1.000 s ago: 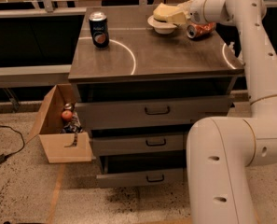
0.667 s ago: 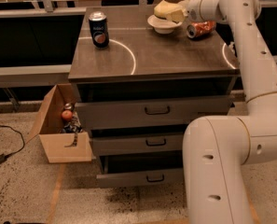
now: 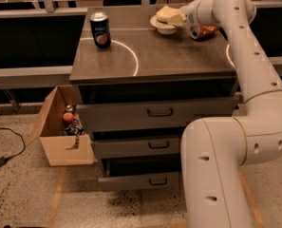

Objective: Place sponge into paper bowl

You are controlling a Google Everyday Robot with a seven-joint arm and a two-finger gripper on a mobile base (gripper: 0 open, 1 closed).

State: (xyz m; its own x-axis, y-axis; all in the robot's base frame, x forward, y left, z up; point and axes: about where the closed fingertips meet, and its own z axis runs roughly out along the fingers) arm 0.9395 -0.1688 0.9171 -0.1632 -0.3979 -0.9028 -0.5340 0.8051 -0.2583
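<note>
The pale yellow sponge (image 3: 164,12) lies tilted on top of the white paper bowl (image 3: 160,27) at the back of the table top, right of centre. It is slightly narrower than the bowl and covers most of it. My gripper (image 3: 177,18) reaches in from the right and is shut on the sponge's right end, just above the bowl's rim. The bowl's inside is hidden under the sponge.
A dark soda can (image 3: 100,29) stands upright at the table's back left. A red and white soda can (image 3: 204,31) lies right of the bowl, behind my wrist. The table (image 3: 178,61) has drawers below. An open cardboard box (image 3: 60,137) sits on the floor at left.
The sponge and my gripper have shifted slightly left and down, so the sponge sits closer on the bowl. The two cans have not moved.
</note>
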